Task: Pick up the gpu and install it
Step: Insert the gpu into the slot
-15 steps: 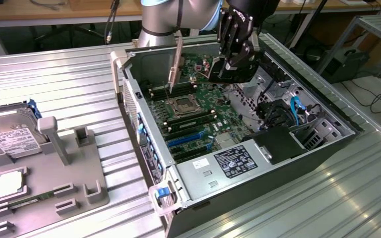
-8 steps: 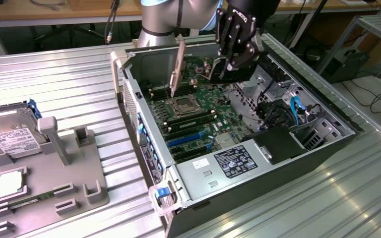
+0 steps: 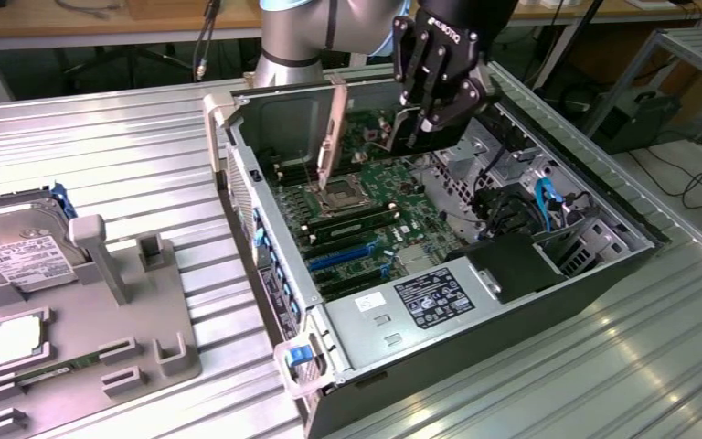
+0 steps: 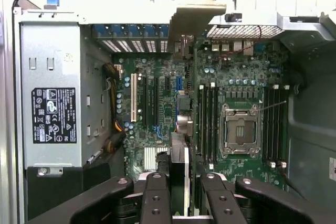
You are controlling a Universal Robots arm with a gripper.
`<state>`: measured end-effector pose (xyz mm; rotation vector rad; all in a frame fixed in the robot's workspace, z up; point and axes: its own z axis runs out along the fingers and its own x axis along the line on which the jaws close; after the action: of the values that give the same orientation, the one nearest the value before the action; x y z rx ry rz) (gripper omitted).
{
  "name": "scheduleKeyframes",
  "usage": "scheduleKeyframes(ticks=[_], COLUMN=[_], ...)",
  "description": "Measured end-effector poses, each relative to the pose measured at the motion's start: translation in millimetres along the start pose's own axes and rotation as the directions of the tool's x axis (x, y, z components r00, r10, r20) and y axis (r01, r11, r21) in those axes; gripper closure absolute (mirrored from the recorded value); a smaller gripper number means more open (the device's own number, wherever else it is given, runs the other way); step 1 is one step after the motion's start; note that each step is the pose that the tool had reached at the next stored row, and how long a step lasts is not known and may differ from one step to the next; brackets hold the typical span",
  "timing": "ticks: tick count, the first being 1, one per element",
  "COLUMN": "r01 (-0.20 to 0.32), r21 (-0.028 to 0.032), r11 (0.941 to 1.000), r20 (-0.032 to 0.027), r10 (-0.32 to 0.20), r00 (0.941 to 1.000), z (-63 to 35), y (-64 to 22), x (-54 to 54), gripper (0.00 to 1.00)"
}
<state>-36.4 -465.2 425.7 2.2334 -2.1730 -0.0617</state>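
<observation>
My gripper [image 3: 416, 126] hangs over the open computer case [image 3: 253, 229], fingers pointing down and shut on the gpu [image 3: 332, 137]. The card stands on edge above the motherboard [image 3: 382, 215], its pale beige bracket toward the case's rear wall. In the wrist view the gpu [image 4: 179, 171] shows edge-on between my two black fingers [image 4: 156, 198], with its bracket flange [image 4: 194, 17] near the rear slot covers. My gripper [image 4: 186, 203] holds it clear of the board, roughly between the expansion slots [image 4: 133, 100] and the memory slots [image 4: 207, 124].
A power supply [image 3: 430, 297] with a black label fills the case's near end. The CPU socket [image 4: 239, 132] lies bare beside the memory slots. Outside the case, a hard drive [image 3: 10, 247] rests on a grey fixture [image 3: 120, 338] at the exterior view's left. Blue cables [image 3: 547, 197] run inside at the right.
</observation>
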Motion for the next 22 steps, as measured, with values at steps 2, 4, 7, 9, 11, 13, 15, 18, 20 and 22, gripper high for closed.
scheduleKeyframes(ticks=[2,4,7,9,11,13,15,18,20,22], r01=[0.026,0.055,0.09,0.115,0.137,0.178,0.199,0.24,0.254,0.253], r21=[-0.0003,-0.0007,-0.0012,-0.0016,-0.0019,-0.0027,-0.0031,-0.004,-0.0041,-0.0037], r11=[0.9997,0.9985,0.996,0.9933,0.9906,0.984,0.98,0.9707,0.9671,0.9674], r20=[-0.0011,-0.0025,-0.004,-0.0051,-0.0061,-0.0079,-0.0089,-0.0106,-0.0109,-0.0112], r10=[-0.026,-0.055,-0.09,-0.115,-0.137,-0.178,-0.199,-0.24,-0.255,-0.253], r00=[0.9997,0.9985,0.996,0.9933,0.9905,0.984,0.9799,0.9707,0.967,0.9673], z=[0.0,0.0,0.0,0.0,0.1,0.0,0.0,0.1,1.3,4.4], y=[0.0,0.0,0.0,0.0,0.0,0.0,0.0,0.1,0.0,-0.2], x=[0.2,0.4,0.7,0.8,1.0,1.4,1.5,1.8,2.0,2.2], gripper=[0.73,0.73,0.73,0.73,0.73,0.73,0.73,0.73,0.73,0.73])
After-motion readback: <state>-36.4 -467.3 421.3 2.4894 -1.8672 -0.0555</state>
